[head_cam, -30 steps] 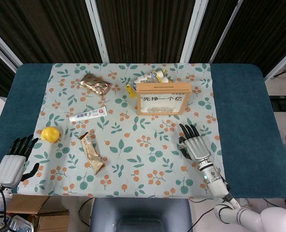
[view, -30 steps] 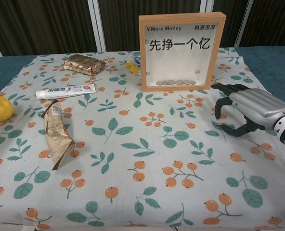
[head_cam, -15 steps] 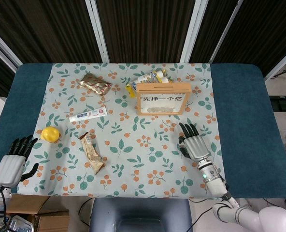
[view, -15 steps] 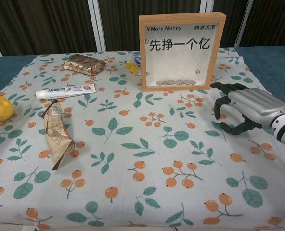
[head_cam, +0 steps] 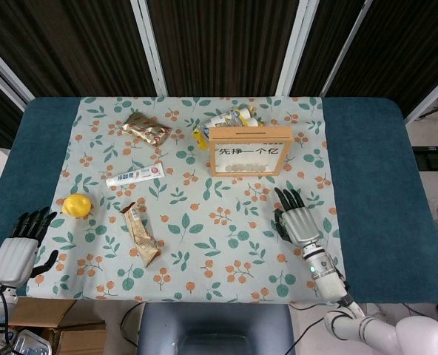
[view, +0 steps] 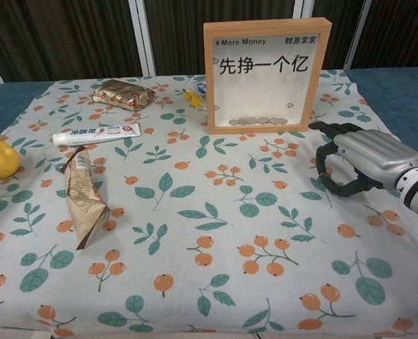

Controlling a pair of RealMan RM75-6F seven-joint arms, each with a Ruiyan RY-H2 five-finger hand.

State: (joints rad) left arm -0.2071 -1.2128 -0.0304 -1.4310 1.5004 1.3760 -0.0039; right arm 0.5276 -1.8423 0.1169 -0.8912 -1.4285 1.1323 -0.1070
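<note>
Right hand rests empty, fingers apart and curved, just in front of the wooden frame standing upright mid-worktop; stiff, likely light, glass-fronted, best taken by its side rails. Left hand spread, near the lemon

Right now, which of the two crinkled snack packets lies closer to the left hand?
The brown packet beside the lemon lies closer to the left hand; the gold packet sits at the cloth's far side.

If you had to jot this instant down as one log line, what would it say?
left hand: open, near lemon | right hand: open, empty, before wooden frame | snack wrapper, toothpaste: untouched
</note>
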